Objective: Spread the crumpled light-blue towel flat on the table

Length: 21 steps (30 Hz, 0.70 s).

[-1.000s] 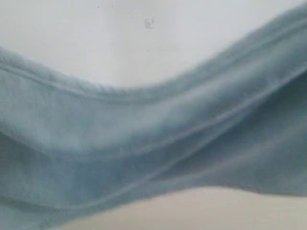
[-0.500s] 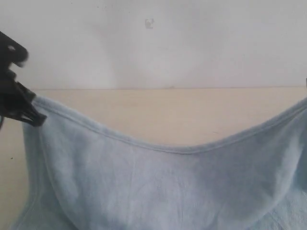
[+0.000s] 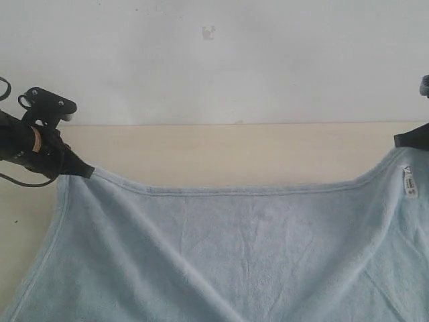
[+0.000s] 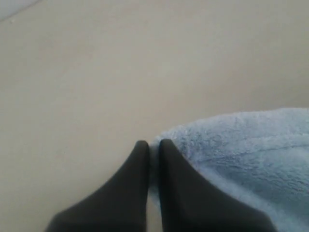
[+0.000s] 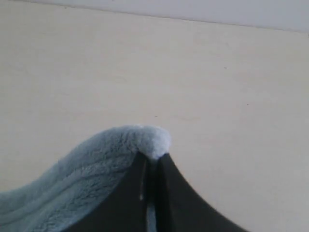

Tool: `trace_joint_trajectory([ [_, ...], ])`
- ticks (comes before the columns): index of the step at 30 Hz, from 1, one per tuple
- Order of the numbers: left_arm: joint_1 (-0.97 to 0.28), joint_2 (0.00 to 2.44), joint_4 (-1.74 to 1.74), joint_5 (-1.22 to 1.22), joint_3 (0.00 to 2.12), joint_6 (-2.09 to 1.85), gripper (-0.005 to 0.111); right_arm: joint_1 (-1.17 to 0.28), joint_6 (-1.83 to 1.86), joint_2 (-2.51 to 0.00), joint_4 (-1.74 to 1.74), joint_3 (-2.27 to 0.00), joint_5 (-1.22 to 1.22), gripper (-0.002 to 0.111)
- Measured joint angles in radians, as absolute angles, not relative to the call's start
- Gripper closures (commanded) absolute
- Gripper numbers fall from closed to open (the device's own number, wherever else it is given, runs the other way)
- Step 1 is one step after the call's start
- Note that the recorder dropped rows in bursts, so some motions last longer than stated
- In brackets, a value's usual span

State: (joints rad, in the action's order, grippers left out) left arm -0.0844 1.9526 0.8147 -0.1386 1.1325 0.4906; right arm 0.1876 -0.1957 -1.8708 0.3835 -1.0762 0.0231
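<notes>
The light-blue towel (image 3: 228, 255) lies spread wide across the cream table (image 3: 221, 151), its hemmed far edge nearly straight between two held corners. My left gripper (image 3: 82, 171) is shut on the towel's far-left corner; in the left wrist view the black fingers (image 4: 130, 183) pinch the fluffy towel (image 4: 241, 145). At the right edge of the exterior view my right gripper (image 3: 410, 139) is shut on the far-right corner, beside white care tags (image 3: 407, 180). The right wrist view shows the corner of the towel (image 5: 145, 137) poking out past the closed fingertips (image 5: 166, 164).
A pale grey-white wall (image 3: 214, 60) rises behind the table's far edge. Bare table shows beyond the towel and to its left (image 3: 20, 221).
The towel hung lifted and close to the camera a second ago. It has come down and away onto the table, and its sagging far edge has been drawn nearly straight as the grippers moved apart.
</notes>
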Motion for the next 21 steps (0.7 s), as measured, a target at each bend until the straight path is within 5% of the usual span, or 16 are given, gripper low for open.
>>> trace_joint_trajectory([
  [4, -0.079, 1.965, 0.815, -0.108, 1.157, 0.491, 0.100, 0.258, -0.233, -1.918, 0.385, -1.107, 0.038, 0.108],
  [7, -0.079, 1.965, 0.815, -0.089, 1.177, 0.491, 0.087, 0.298, -0.264, -1.946, 0.385, -1.120, 0.044, 0.099],
  [12, -0.079, 1.965, 0.819, -0.100, 1.183, 0.491, 0.047, 0.302, -0.277, -1.969, 0.385, -1.122, 0.051, 0.058],
  [15, -0.079, 1.965, 0.819, -0.108, 1.185, 0.495, 0.034, 0.298, -0.286, -1.972, 0.385, -1.122, 0.063, 0.039],
  [21, -0.079, 1.948, 0.803, -0.117, 1.192, 0.500, 0.039, 0.298, -0.356, -1.945, 0.385, -1.123, 0.055, 0.049],
])
